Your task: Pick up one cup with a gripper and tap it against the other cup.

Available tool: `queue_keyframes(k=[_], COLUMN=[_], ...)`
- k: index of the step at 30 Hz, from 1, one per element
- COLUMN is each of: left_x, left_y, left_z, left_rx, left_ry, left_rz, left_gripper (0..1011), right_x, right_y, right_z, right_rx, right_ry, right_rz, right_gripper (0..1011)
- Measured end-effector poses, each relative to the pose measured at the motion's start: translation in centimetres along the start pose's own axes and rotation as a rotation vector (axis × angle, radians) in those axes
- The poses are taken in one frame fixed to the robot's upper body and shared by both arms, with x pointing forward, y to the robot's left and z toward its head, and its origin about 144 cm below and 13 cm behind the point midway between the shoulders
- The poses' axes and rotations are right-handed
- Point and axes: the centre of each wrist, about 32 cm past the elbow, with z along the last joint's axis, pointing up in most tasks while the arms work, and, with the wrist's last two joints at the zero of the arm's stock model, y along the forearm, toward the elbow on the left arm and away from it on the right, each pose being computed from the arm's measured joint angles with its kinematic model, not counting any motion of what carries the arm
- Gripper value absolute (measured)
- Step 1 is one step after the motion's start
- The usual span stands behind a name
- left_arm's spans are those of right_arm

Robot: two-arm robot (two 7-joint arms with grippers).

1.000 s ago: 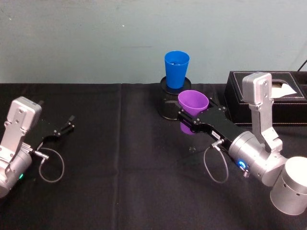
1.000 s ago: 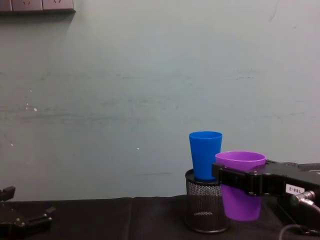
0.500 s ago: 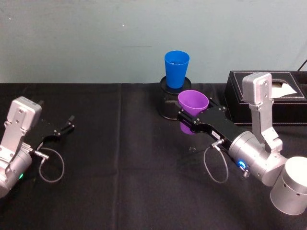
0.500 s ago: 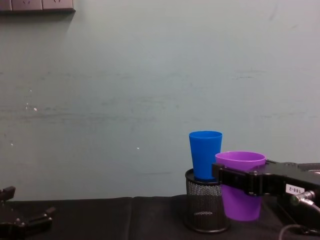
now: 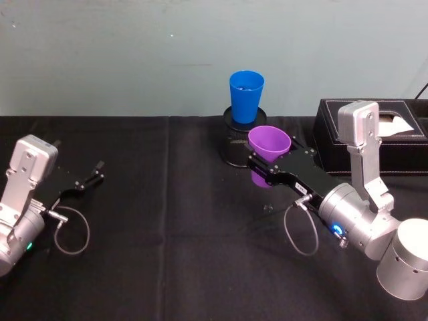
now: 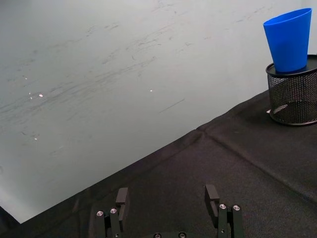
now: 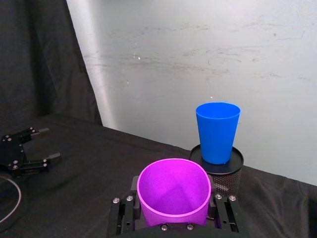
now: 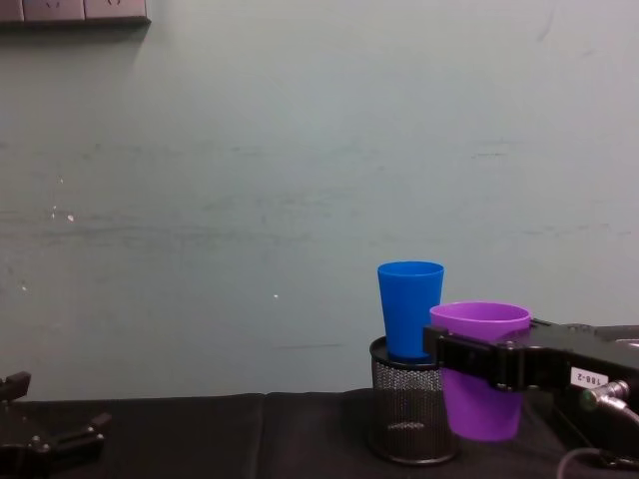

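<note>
We take the black wire-mesh pen holder (image 5: 233,144) as our marker; it stands at the far edge of the worktop (image 5: 174,234), close against the wall (image 5: 134,53). The worktop is covered in a black cloth with a crease running from the wall side towards us, to the left of the holder. The wall is a pale blue-green, scuffed and streaked, with grey panels (image 8: 75,10) high up and far to the left of the holder. In the right wrist view a dark drape (image 7: 34,59) hangs beyond the wall's edge.

The blue cup (image 5: 245,97) stands upright on top of the holder, mouth up. The purple cup (image 5: 270,142) is just in front of the holder and slightly to its right, upright and lifted off the cloth, its rim lower than the blue cup's rim. The right wrist view shows a gap between the two cups, so they are apart.

The right end effector (image 5: 262,168) reaches in from the holder's right, its flat black jaws closed against the purple cup's sides below the rim. A cable (image 5: 299,234) loops under its wrist, beside the blue ring light.

The left end effector (image 5: 95,172) sits low over the cloth, well to the left of the holder, its fingers spread wide and holding nothing.

A black box (image 5: 374,137) with white stitching rests on the worktop to the right of the holder, white tissue showing at its top.
</note>
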Motion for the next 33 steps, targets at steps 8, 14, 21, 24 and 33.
queue_keyframes(k=[8, 14, 21, 24, 33], left_x=[0.0, 0.0, 0.0, 0.0, 0.0], left_y=[0.0, 0.0, 0.0, 0.0, 0.0], left_z=[0.0, 0.0, 0.0, 0.0, 0.0], left_rx=[0.0, 0.0, 0.0, 0.0, 0.0], left_ry=[0.0, 0.0, 0.0, 0.0, 0.0], left_rz=[0.0, 0.0, 0.0, 0.0, 0.0], left_gripper=[1000, 1000, 1000, 1000, 1000], right_x=[0.0, 0.0, 0.0, 0.0, 0.0], right_y=[0.0, 0.0, 0.0, 0.0, 0.0], right_z=[0.0, 0.0, 0.0, 0.0, 0.0], right_rx=[0.0, 0.0, 0.0, 0.0, 0.0], right_ry=[0.0, 0.0, 0.0, 0.0, 0.0], right_rz=[0.0, 0.0, 0.0, 0.0, 0.0], right_gripper=[729, 729, 729, 729, 729])
